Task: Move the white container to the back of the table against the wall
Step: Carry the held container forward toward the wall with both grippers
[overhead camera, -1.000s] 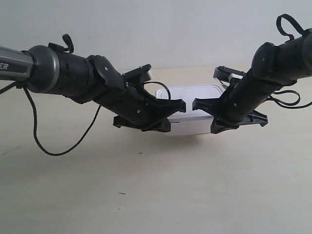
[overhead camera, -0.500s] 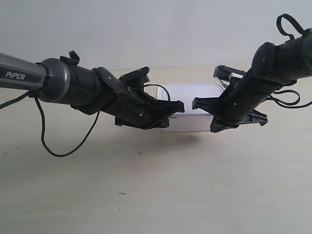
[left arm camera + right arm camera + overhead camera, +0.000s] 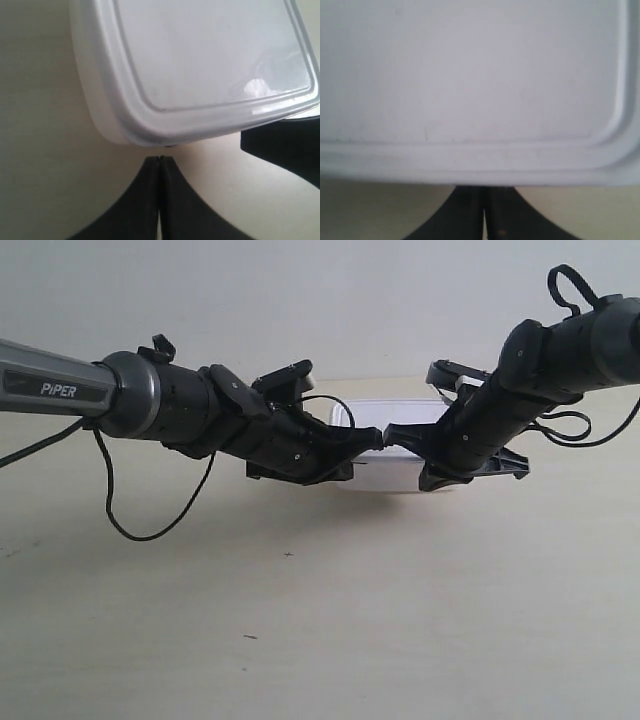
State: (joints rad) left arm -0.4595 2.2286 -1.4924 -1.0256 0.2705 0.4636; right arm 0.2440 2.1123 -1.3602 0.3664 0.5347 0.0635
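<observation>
Our left hand [image 3: 159, 159] and right hand [image 3: 484, 196], both clenched empty, face the white container [image 3: 200, 60], twelve o'clock ahead.

This looks like a robotics lab or test cell. A bare, pale wood-grain bench [image 3: 330, 640] runs back to a plain grey-white wall [image 3: 330, 300]. Two black jointed robot arms reach over it. The arm at the exterior view's left [image 3: 170, 410] bears the lettering PIPER [image 3: 58, 389] and trails a loose black cable [image 3: 145, 538]. The arm at the exterior view's right [image 3: 560, 350] carries cable loops too.
</observation>
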